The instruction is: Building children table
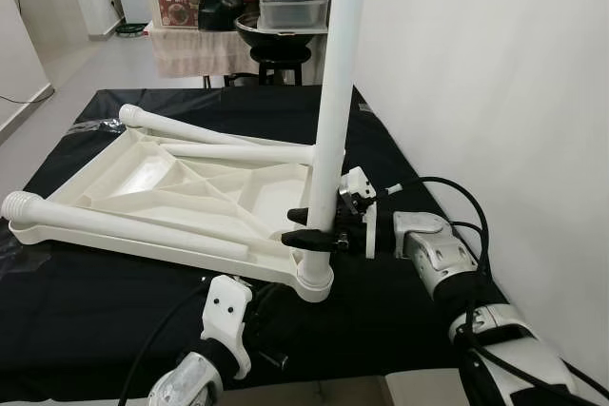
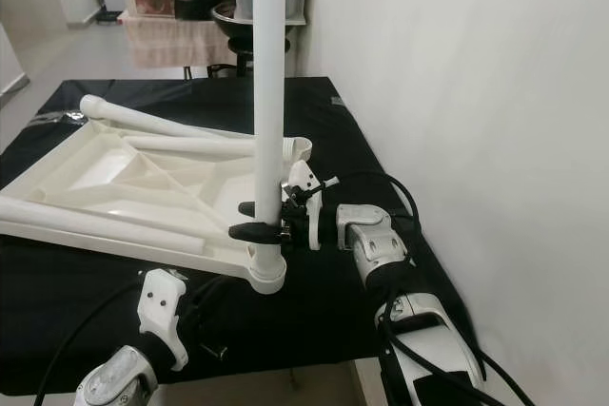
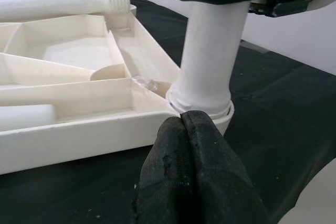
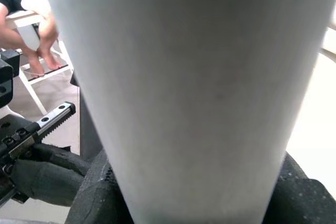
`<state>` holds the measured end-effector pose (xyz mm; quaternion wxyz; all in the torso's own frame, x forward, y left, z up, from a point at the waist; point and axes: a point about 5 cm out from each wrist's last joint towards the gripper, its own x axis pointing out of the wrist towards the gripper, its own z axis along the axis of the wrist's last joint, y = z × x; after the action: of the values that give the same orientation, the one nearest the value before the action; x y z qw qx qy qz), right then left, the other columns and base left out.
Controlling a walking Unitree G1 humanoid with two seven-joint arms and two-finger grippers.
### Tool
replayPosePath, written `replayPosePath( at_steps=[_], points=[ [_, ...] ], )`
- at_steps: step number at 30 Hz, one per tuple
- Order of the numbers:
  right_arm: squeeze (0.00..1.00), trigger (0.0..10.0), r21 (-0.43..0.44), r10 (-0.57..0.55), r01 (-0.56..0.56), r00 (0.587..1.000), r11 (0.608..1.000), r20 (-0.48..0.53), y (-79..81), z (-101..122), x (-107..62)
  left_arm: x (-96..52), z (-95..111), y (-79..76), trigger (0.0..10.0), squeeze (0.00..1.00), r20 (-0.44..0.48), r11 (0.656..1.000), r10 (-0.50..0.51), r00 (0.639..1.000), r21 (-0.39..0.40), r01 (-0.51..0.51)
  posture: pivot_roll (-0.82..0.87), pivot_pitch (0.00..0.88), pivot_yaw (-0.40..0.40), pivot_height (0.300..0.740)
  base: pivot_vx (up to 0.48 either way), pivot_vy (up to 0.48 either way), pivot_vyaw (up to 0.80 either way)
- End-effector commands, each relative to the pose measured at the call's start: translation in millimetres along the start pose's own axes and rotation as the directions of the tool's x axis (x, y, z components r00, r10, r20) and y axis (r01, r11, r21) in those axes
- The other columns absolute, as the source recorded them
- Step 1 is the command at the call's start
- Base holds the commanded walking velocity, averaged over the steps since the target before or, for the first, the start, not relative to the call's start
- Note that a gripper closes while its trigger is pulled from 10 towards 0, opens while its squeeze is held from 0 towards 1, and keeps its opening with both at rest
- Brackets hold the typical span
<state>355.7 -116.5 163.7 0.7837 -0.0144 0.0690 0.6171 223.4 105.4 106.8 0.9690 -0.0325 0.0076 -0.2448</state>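
gripping the upright leg (image 1: 335, 111) in the tabletop (image 1: 143, 187) socket, right hand (image 1: 312, 227).

- An upturned tabletop (image 1: 143, 178) lies on a cloth-covered table (image 1: 86, 320), well left of the wall (image 1: 504, 73).
- One leg (image 1: 333, 92) stands upright in the tabletop's near right corner socket (image 1: 312, 282).
- The right gripper (image 1: 310, 227) reaches in from the right, its fingers on either side of that leg, low on the shaft.
- The left gripper (image 3: 191, 145) sits just before the socket, fingertips pressed together.
- Two more legs lie across the tabletop: one (image 1: 114, 221) along the near edge, one (image 1: 181, 127) at the far edge.
- A third lying piece (image 1: 238, 151) appears to rest between them.
- Beyond the table's far edge, a stool (image 1: 278, 56) carries stacked containers (image 1: 290, 2).
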Motion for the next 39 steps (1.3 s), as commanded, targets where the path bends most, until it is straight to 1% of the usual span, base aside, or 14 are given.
replayPosePath(
  at_steps=[1, 9, 10, 12, 13, 14, 17, 26, 27, 28, 29, 32, 33, 39],
  points=[
    [0.00, 0.0, 0.050, 0.017, -0.017, 1.000, 0.999, 0.009, 3.3, -12.4, -7.0, -1.6, -2.6, -1.0, 10.0, 0.00, -0.011, 1.000, -0.006, 1.000, -0.002, 0.006, 0.06, 0.000, -0.073, 0.740, 0.000, 0.000, 0.00],
    [0.00, 0.0, -0.005, -0.046, 0.046, 0.998, 0.999, 0.048, 13.5, -21.3, -18.5, -4.5, -1.2, -0.1, 10.0, 0.00, -0.010, 1.000, -0.009, 1.000, -0.004, 0.009, 0.04, 0.000, -0.069, 0.740, 0.000, 0.000, 0.00],
    [0.00, 0.0, 0.072, -0.289, 0.281, 0.943, 0.957, 0.164, 23.3, -24.2, -1.3, -7.4, -0.5, 2.3, 10.0, 0.00, -0.011, 1.000, -0.006, 1.000, 0.002, 0.006, 0.04, 0.000, -0.073, 0.740, 0.000, 0.000, 0.00],
    [0.00, 0.0, 0.072, -0.289, 0.281, 0.943, 0.957, 0.164, 23.3, -24.2, -1.3, -7.4, -0.5, 2.3, 10.0, 0.00, -0.011, 1.000, -0.006, 1.000, 0.002, 0.006, 0.04, 0.000, -0.073, 0.740, 0.000, 0.000, 0.00],
    [0.00, 0.0, 0.307, -0.614, 0.545, 0.761, 0.780, 0.210, 38.8, -44.0, 16.4, -8.8, 0.5, 3.7, 10.0, 0.00, -0.011, 1.000, -0.003, 1.000, 0.006, 0.003, 0.02, 0.000, -0.069, 0.740, 0.000, 0.000, 0.00],
    [0.00, 0.0, 0.307, -0.614, 0.545, 0.761, 0.780, 0.210, 38.8, -44.0, 16.4, -8.8, 0.5, 3.7, 10.0, 0.00, -0.011, 1.000, -0.003, 1.000, 0.006, 0.003, 0.02, 0.000, -0.069, 0.740, 0.000, 0.000, 0.00],
    [0.00, 0.0, 0.012, -0.647, 0.650, 0.753, 0.759, 0.121, 64.5, -48.5, 28.9, -7.1, -0.7, 6.2, 10.0, 0.00, -0.021, 1.000, 0.013, 1.000, 0.018, -0.012, -0.01, 0.000, -0.042, 0.740, 0.000, 0.000, 0.00],
    [0.00, 0.0, -0.027, -0.645, 0.649, 0.760, 0.761, 0.084, 62.4, -49.8, 33.2, -4.7, 1.2, 9.6, 10.0, 0.00, -0.019, 0.999, 0.021, 1.000, 0.043, -0.020, 0.01, 0.000, -0.047, 0.740, 0.000, 0.000, 0.00],
    [0.00, 10.0, -0.010, -0.668, 0.671, 0.741, 0.742, 0.069, 58.6, -50.3, 30.2, -3.7, 1.1, 8.8, 10.0, 0.00, -0.020, 0.999, 0.012, 1.000, 0.040, -0.012, 0.01, 0.000, -0.047, 0.740, 0.000, 0.000, 0.00],
    [0.00, 10.0, 0.002, -0.693, 0.694, 0.718, 0.720, 0.057, 57.9, -50.0, 28.7, -3.1, 1.1, 8.3, 10.0, 0.00, -0.022, 0.999, 0.007, 1.000, 0.039, -0.006, 0.01, 0.000, -0.047, 0.740, 0.000, 0.000, 0.00],
    [0.29, 10.0, 0.040, -0.699, 0.698, 0.712, 0.715, 0.070, 57.8, -47.0, 28.0, -2.6, 0.9, 7.8, 10.0, 0.00, -0.023, 0.999, 0.005, 1.000, 0.037, -0.004, 0.02, 0.000, -0.044, 0.740, 0.000, 0.000, 0.00],
    [0.56, 10.0, 0.061, -0.695, 0.692, 0.714, 0.719, 0.085, 58.4, -44.1, 28.0, -2.3, 0.8, 7.6, 10.0, 0.00, -0.023, 0.999, 0.004, 1.000, 0.037, -0.004, 0.02, 0.000, -0.044, 0.740, 0.000, 0.000, 0.00],
    [1.00, 10.0, 0.067, -0.663, 0.659, 0.743, 0.749, 0.096, 60.7, -40.8, 30.5, -2.0, 0.9, 7.5, 10.0, 0.00, -0.022, 0.999, 0.006, 1.000, 0.036, -0.005, 0.02, 0.000, -0.045, 0.740, 0.000, 0.000, 0.00],
    [1.00, 10.0, 0.034, -0.372, 0.372, 0.916, 0.928, 0.152, 64.7, -23.1, 40.9, -0.4, 1.1, 6.4, 10.0, 0.00, -0.020, 0.999, 0.006, 1.000, 0.033, -0.005, 0.02, 0.000, -0.045, 0.740, 0.000, 0.000, 0.00]
  ],
)
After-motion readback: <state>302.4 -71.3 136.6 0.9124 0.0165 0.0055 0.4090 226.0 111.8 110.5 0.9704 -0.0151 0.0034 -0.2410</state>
